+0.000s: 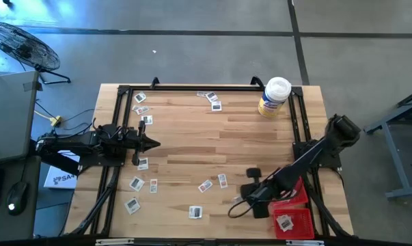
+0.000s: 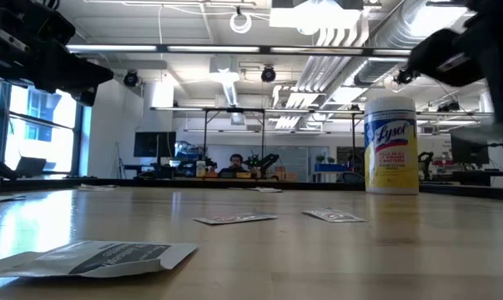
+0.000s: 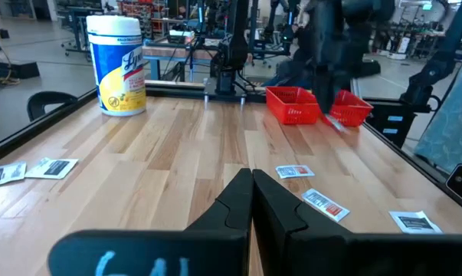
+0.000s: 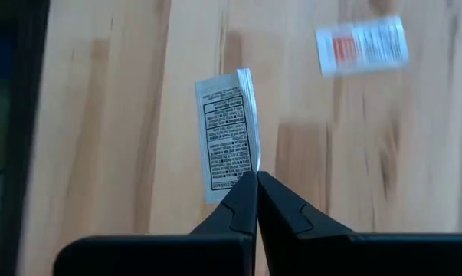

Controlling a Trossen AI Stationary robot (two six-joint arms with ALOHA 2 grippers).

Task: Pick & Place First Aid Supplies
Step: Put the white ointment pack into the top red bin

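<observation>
Near the red tray (image 1: 292,220) at the table's front right, the right gripper (image 4: 257,175) pinches one packet (image 4: 228,136) by its bottom edge — light, thin, floppy, slippery — while the left gripper (image 3: 252,178) waits closed, empty.

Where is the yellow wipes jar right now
The jar stands upright at the table's far right corner in the high view, with three packets lying to its left.
</observation>
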